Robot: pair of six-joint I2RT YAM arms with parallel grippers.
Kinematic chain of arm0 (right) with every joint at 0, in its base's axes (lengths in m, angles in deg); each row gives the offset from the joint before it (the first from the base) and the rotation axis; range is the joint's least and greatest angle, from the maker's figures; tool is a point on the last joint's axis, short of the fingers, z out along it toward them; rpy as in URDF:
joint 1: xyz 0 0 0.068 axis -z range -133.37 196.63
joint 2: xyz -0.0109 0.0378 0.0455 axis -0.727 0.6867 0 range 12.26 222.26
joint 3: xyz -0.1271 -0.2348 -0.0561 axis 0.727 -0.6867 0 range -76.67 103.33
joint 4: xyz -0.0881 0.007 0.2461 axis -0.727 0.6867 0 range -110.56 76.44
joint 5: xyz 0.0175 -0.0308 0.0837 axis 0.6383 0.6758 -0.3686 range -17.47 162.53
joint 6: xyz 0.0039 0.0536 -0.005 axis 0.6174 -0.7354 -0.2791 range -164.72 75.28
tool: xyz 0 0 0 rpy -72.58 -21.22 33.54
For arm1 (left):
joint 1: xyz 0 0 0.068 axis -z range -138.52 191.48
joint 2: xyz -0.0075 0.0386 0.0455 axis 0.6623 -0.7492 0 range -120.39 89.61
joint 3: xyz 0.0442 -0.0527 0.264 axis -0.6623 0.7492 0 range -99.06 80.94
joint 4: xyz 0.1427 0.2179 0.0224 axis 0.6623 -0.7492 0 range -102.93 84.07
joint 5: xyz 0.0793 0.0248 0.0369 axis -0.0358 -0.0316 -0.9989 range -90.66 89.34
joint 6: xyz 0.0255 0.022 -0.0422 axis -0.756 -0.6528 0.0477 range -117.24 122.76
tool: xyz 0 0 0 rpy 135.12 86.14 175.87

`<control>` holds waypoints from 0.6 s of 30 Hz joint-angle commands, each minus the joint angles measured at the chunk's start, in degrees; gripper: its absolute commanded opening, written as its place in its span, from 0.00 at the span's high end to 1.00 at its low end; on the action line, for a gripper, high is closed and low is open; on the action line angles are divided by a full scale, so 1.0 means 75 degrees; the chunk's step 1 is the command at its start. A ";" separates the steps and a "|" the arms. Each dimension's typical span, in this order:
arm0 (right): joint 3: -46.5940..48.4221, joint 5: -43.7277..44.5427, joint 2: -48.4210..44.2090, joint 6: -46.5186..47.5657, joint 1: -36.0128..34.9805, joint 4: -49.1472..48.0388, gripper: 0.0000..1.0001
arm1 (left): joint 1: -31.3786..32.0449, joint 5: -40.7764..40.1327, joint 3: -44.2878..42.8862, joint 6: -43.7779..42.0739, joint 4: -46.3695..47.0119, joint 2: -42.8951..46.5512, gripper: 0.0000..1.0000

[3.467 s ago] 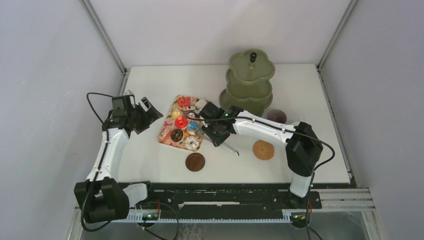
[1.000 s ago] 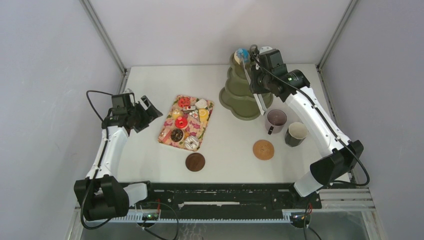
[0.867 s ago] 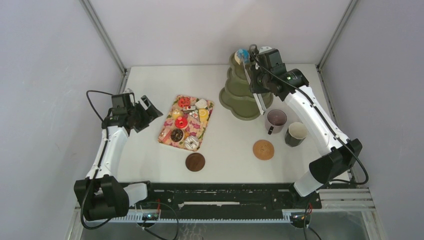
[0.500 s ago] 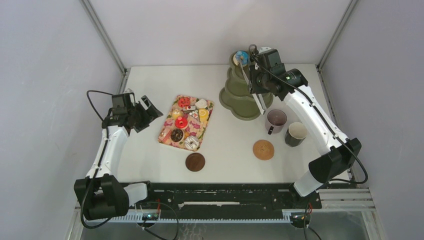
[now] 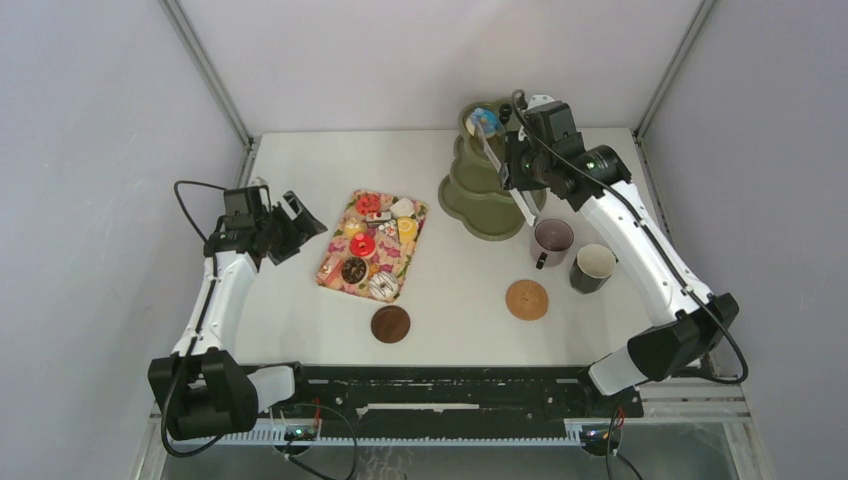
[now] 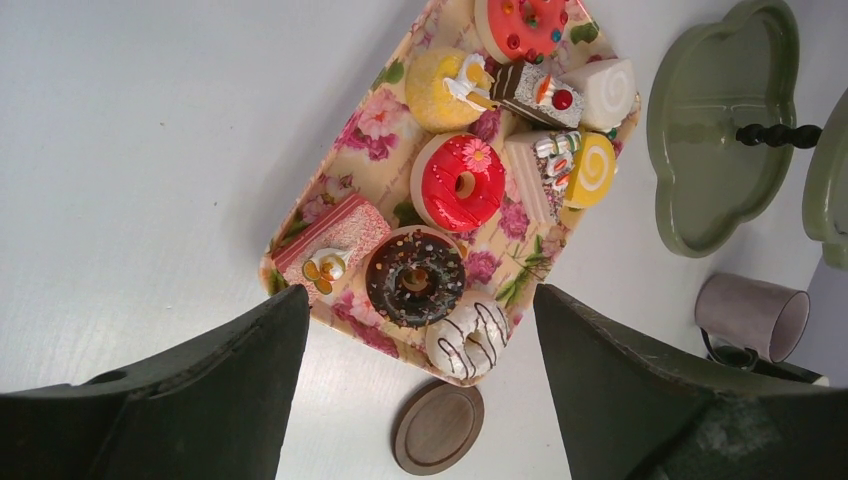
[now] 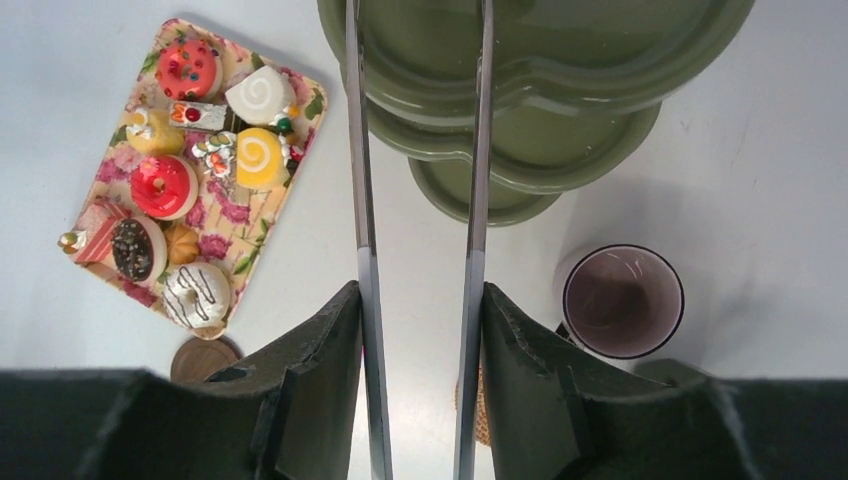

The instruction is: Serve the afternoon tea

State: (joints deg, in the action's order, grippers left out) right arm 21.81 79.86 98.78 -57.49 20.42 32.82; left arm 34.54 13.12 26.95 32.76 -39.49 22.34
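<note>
A blue-iced donut (image 5: 485, 120) lies on the top tier of the green tiered stand (image 5: 490, 205). My right gripper (image 5: 517, 165) hangs just right of that tier, shut on the long thin tongs (image 5: 497, 160). In the right wrist view the two tong arms (image 7: 360, 200) stand apart with nothing between them, pressed between my fingers (image 7: 310, 360). The other pastries sit on the floral tray (image 5: 408, 255), among them a red donut (image 6: 461, 183) and a chocolate donut (image 6: 414, 278). The mauve mug (image 5: 551, 240) and dark green mug (image 5: 593, 266) stand upright. My left gripper (image 5: 297, 222) hovers open left of the tray.
A light coaster (image 5: 527, 299) lies in front of the mugs and a dark wooden coaster (image 5: 390, 324) lies just off the tray's near corner. Grey walls enclose the white table on three sides.
The right gripper's squeeze eased and the tong arms spread, leaving the blue donut on the top tier. The right arm moved well up and toward the back right of the table. The left arm stayed still.
</note>
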 commanded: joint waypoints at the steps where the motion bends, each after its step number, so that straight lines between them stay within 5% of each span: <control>1: -0.0079 -0.0134 -0.0660 -0.0195 0.0034 -0.0389 0.49 | -0.0040 0.0132 -0.0134 -0.0027 0.0220 0.0062 0.13; 18: -0.0537 -0.0055 -0.1592 -0.0255 -0.0283 -0.0256 0.55 | -0.0046 0.0120 -0.0123 -0.0074 0.0133 0.0214 0.13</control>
State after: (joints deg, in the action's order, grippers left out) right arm 17.33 79.51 92.42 -58.43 19.78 32.87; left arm 34.54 13.25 26.92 32.73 -39.54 22.54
